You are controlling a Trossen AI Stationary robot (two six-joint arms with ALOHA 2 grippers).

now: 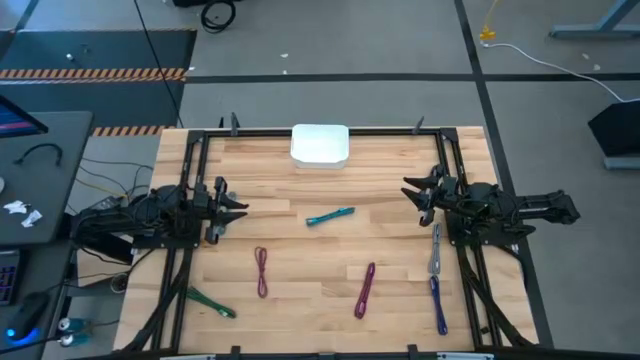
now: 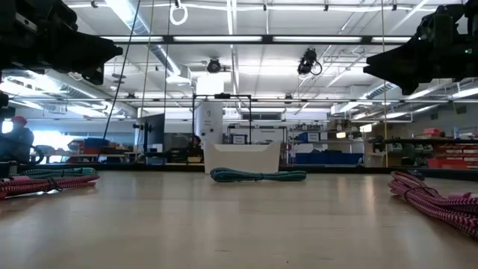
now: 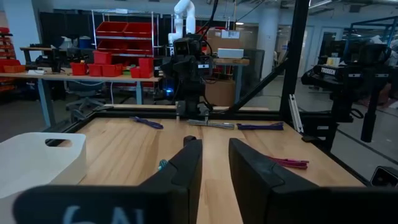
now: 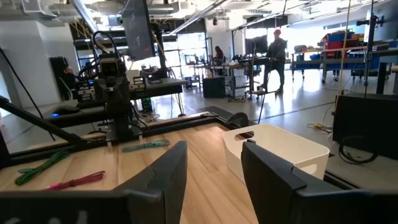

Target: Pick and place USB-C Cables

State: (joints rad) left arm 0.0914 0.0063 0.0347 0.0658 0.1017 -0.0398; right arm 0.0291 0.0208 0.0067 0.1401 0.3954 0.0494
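Several short cable bundles lie flat on the wooden table. A teal cable (image 1: 330,216) (image 2: 258,176) is near the middle. A maroon cable (image 1: 262,270), a purple cable (image 1: 365,290) and a green cable (image 1: 212,303) are nearer the near edge. A grey cable (image 1: 437,250) and a blue cable (image 1: 438,305) lie by the right arm. My left gripper (image 1: 235,208) (image 3: 214,168) hovers open at the table's left. My right gripper (image 1: 410,190) (image 4: 214,168) hovers open at the right. Each points toward the middle and touches nothing.
A white bin (image 1: 320,145) (image 4: 280,149) stands at the middle of the far edge. A black frame (image 1: 200,135) runs around the table. Bare wood lies between the two grippers around the teal cable. People show in the room beyond the table.
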